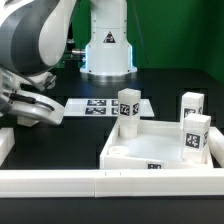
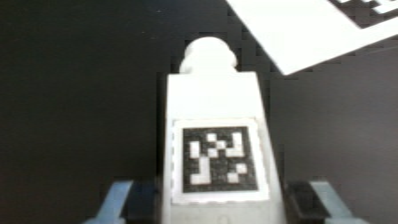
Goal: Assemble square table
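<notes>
The wrist view gives the closest look: a leg post [image 2: 215, 125] lies flat on the black table [image 2: 71, 90], rounded tip pointing away from the camera, its marker tag facing up; the gripper [image 2: 215, 205] straddles the tagged end, one finger [image 2: 121, 203] on each side; whether either pad touches the post I cannot tell. In the exterior view the gripper [image 1: 40, 108] is low over the table beside the marker board [image 1: 100, 107]; the square panel [image 1: 150, 150] sits just beside that board on the far side from the gripper; three more leg posts [image 1: 128, 110] stand upright at the panel's corners. The post looks like hard, stiff, light plastic; smooth flat sides, so likely a bit slippery; not fragile, I would guess. Best hold, in my judgement: squarely across the flat flanks at the tagged block, where the faces run parallel, leaving the rounded tip free for its socket.
</notes>
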`<state>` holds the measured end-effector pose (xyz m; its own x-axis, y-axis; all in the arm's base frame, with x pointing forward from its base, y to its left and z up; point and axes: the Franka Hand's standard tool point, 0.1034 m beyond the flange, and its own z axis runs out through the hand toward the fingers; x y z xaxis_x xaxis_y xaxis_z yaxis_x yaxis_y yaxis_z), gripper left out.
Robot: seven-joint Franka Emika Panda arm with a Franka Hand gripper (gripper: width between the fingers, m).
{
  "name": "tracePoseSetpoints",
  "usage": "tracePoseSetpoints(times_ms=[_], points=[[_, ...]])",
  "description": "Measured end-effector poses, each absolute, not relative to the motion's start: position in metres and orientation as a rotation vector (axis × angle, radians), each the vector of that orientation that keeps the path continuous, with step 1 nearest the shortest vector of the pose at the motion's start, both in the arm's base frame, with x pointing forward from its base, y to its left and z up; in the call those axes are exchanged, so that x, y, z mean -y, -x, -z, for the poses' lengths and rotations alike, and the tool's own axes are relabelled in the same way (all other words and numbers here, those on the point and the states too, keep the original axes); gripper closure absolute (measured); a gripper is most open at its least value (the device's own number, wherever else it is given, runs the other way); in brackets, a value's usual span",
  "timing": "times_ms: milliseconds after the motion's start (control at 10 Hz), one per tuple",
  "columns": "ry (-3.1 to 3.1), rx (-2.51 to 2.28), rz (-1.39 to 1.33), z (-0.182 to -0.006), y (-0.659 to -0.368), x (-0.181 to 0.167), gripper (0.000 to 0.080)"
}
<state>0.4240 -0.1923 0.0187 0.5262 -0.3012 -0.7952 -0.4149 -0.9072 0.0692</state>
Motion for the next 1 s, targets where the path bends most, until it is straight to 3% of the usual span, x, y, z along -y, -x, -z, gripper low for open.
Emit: tracePoseSetpoints(times_ms=[400, 500, 900, 1000], points=[[2.656, -0.655, -1.295, -0.078, -0.467, 0.153, 0.0515], [2.677, -0.647, -1.257, -0.083, -0.474, 0.152, 0.0515], [2.717, -0.656, -1.191, -0.078, -0.479, 0.157, 0.0514], [2.799, -0.665, -1.006, -0.074, -0.49, 0.153, 0.0514]])
